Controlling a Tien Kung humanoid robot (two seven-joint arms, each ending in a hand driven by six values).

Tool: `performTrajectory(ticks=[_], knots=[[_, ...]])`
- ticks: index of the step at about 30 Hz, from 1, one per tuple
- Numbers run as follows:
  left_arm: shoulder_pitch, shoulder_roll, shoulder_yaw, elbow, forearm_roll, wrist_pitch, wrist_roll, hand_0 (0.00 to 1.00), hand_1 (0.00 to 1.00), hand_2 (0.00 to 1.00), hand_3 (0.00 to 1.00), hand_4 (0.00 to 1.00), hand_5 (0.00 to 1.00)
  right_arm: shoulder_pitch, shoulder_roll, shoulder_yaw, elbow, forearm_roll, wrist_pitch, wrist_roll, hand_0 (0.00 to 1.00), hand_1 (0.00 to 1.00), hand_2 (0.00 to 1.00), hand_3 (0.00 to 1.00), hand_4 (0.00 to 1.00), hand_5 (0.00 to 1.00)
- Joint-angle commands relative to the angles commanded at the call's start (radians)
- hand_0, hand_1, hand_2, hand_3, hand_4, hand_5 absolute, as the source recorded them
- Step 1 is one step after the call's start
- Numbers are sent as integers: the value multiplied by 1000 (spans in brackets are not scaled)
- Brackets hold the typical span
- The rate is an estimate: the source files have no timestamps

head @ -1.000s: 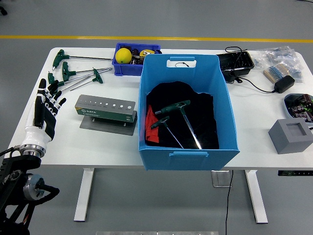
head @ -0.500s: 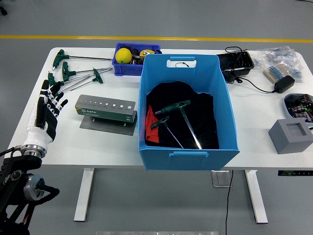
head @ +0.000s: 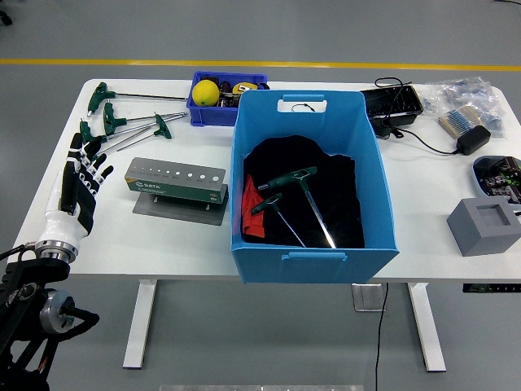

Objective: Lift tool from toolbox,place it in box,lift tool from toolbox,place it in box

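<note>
A large blue box (head: pixel 313 257) stands mid-table, lined with black cloth. Two green T-handle tools (head: pixel 301 194) lie inside it on the cloth. Left of the box sits the grey tool holder (head: pixel 175 183) with a row of empty holes on top. More green T-handle tools (head: pixel 122 124) lie loose on the table at the far left. My left hand (head: pixel 81 177) hovers over the table's left edge, fingers spread and holding nothing, just near of the loose tools. My right hand is out of view.
A small blue bin (head: pixel 213 110) with a yellow ball stands right of the loose tools. On the right are a black tray (head: pixel 392 104), a cabled adapter (head: pixel 472 139), bagged parts (head: pixel 466 94) and a grey block (head: pixel 483 226).
My left hand has stayed in place over the last second. Nothing has moved.
</note>
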Motion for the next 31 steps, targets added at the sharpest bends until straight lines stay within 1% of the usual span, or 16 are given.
performTrajectory(ticks=[31], knots=[[-2,4,10,5,0,5,-3,891,960,998,883,845,998,-7,3,9,1,-13,-2,-4,674,668,745,570,792,682]])
